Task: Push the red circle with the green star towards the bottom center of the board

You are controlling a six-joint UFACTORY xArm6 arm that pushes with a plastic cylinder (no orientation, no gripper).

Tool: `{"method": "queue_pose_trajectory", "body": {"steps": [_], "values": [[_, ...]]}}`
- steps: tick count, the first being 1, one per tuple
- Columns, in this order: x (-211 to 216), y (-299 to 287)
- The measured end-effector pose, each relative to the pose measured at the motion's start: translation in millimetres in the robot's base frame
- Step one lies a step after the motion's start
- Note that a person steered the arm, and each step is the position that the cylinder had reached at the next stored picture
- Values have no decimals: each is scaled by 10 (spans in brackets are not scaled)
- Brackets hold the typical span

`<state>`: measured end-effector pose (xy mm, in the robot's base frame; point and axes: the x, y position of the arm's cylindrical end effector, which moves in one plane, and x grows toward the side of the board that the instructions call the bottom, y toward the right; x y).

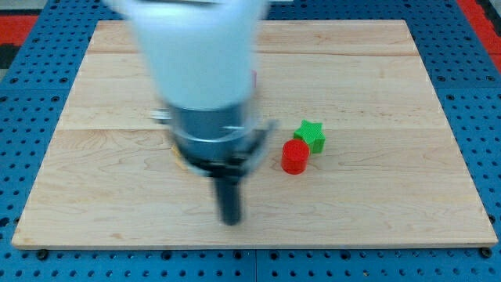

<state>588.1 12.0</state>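
Wooden board [391, 78] on a blue pegboard table [485, 94], blurred arm [203, 70] over its middle, my tip [231, 221] toward the view's left of and below the red circle [295, 156], apart from it, no jaws on this rod, green star [311, 135] touching the red circle's upper right

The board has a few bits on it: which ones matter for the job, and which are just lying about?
For the job:
red circle
green star, touching it
my tip, to the view's left of and below both
wooden board

Just lying about:
blue pegboard underneath
something yellowish behind the arm, mostly hidden
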Motion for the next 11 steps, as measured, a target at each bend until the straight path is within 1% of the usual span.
{"method": "queue_pose_trajectory", "body": {"steps": [1,2,3,4,6,7,9,11], "values": [[-157,1162],[-753,1844],[-1616,1617],[-1945,1063],[-1354,806],[-1241,602],[-837,480],[-492,128]]}}
